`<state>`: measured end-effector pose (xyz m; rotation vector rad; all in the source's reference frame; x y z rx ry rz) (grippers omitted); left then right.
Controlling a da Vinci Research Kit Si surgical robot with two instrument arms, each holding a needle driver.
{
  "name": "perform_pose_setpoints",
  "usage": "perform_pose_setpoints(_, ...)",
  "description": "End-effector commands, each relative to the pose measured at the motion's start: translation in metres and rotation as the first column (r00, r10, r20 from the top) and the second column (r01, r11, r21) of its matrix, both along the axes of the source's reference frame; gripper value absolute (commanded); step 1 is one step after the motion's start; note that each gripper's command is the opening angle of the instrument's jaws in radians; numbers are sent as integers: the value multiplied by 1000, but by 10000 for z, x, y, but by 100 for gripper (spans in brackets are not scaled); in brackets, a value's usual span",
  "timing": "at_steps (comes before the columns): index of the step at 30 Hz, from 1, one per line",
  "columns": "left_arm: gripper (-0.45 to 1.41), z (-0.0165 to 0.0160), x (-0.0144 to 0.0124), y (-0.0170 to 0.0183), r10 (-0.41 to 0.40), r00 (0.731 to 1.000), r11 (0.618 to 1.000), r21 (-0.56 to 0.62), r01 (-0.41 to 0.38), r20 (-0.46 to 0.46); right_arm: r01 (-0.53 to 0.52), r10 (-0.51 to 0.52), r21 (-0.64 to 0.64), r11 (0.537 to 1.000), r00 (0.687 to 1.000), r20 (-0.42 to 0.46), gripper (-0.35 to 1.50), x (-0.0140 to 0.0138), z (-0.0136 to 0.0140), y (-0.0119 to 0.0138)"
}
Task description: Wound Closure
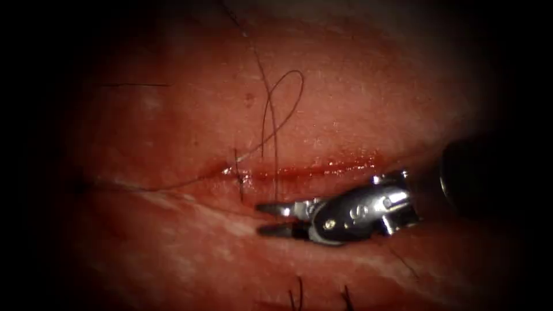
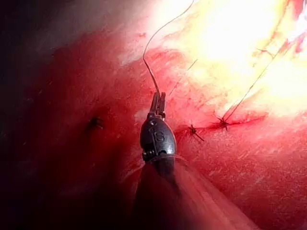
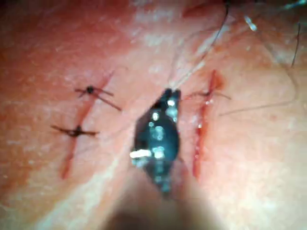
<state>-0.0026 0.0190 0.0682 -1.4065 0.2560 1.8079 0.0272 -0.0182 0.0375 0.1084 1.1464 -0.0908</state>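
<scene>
The cut [image 1: 311, 171] runs across the tissue [image 1: 173, 115] with red fluid along it. One stitch [image 1: 237, 173] crosses its left end. From that stitch a thread [image 1: 295, 71] rises in a loose loop on the far side of the cut. My right tool [image 1: 266, 219] lies just on the near side of the cut, pointing left, jaws open and holding nothing. It also appears in the right wrist view [image 3: 169, 93] beside the cut [image 3: 200, 129]. My left tool [image 2: 158, 98] has its jaws shut on the thread [image 2: 148, 62], which leads away from its tips.
Two tied stitches [image 2: 193, 129] [image 2: 223, 123] sit beside the left tool on another closed cut. They appear again as stitches [image 3: 89, 90] [image 3: 76, 130] in the right wrist view. Short cut ends of thread [image 1: 296, 296] stick up at the near edge.
</scene>
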Motion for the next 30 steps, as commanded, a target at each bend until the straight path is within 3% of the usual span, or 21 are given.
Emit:
perform_pose_setpoints(1,-45,8,-5,-3,2,1000,1000,1,-2,3,-5,5,17,1000,1000,4,-35,-1,9,-10)
perform_pose_setpoints(7,-45,8,-5,-3,0,1000,1000,5,0,6,-7,6,66,998,1000,15,-35,-11,-1,-12)
perform_pose_setpoints(17,-45,8,-6,-5,1,1000,1000,5,-1,7,-30,42,114,993,994,-101,-35,0,-135,-19)
perform_pose_setpoints(21,-45,8,-6,-4,1,1000,1000,5,-1,7,-36,50,118,992,992,-115,-35,1,-150,-18)
perform_pose_setpoints(27,-45,8,-6,-4,1,1000,1000,8,-1,13,-47,61,120,992,991,-119,-35,-2,-149,-13)
perform_pose_setpoints(29,-45,8,-6,-5,1,1000,1000,8,-1,13,-55,69,117,992,990,-122,31,-6,-142,-10)
perform_pose_setpoints(30,-45,8,-6,-5,1,1000,1000,8,-2,13,-61,74,114,992,990,-119,52,-9,-138,-9)
